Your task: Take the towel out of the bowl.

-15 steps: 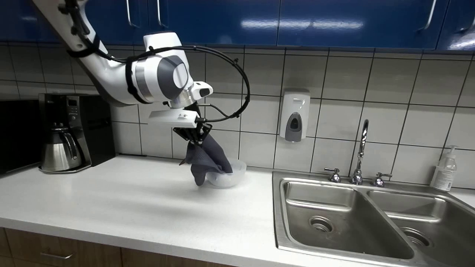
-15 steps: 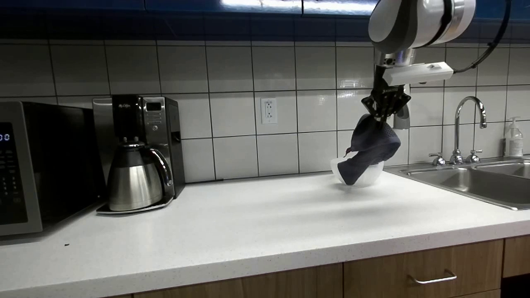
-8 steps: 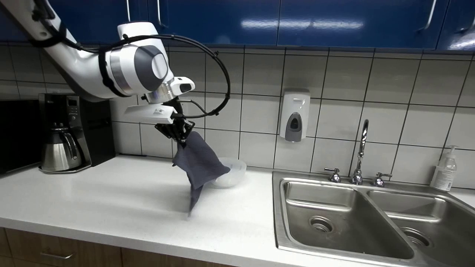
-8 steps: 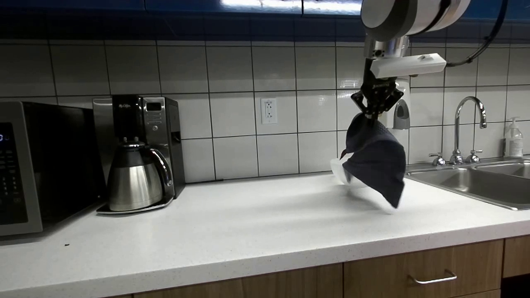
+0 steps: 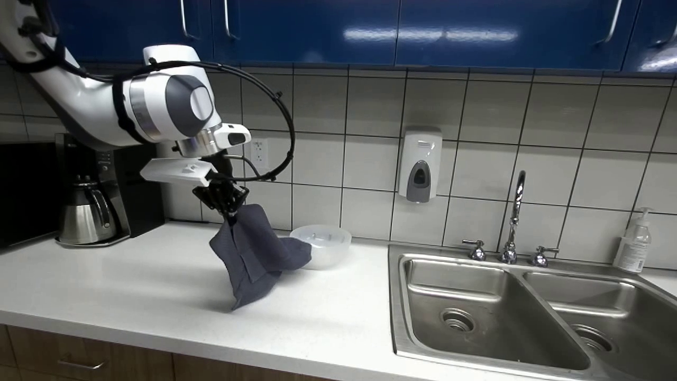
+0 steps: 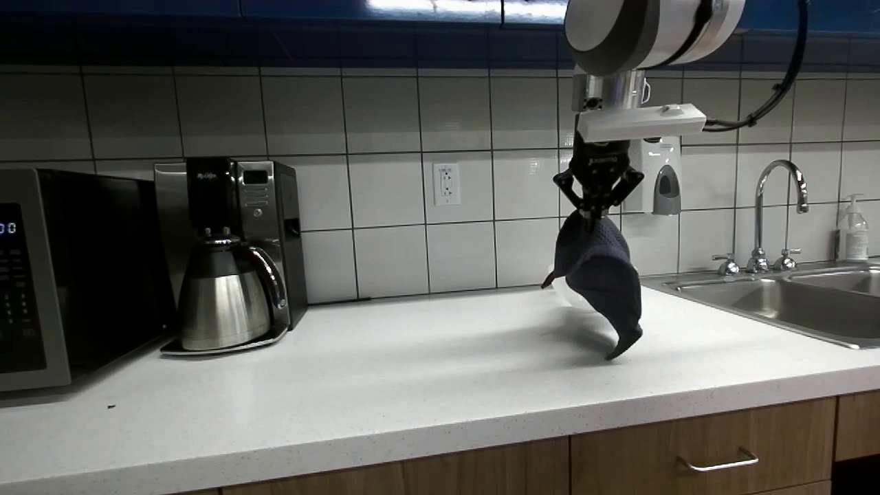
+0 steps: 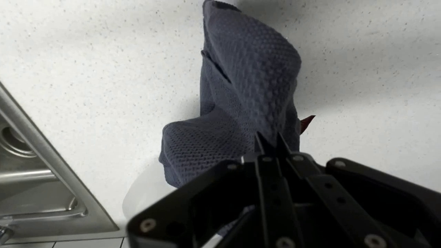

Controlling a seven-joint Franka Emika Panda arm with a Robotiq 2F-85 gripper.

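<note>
The dark grey-blue towel hangs from my gripper in both exterior views, also at the gripper and towel. The gripper is shut on a fold of the towel in the wrist view. A red tag sticks out from the towel's edge. The translucent bowl stands upright on the counter by the wall. The towel hangs in front of the bowl and overlaps its side; whether they touch, I cannot tell. The bowl is mostly hidden behind the towel in an exterior view.
The steel double sink with its faucet lies beyond the bowl. A coffee maker with a steel carafe and a microwave stand at the opposite end. A soap dispenser hangs on the tiled wall, under blue cabinets.
The gripper has carried the towel away from the sink and toward the coffee maker. The towel came up out of the bowl and swung over its rim. The bowl stayed in place.
</note>
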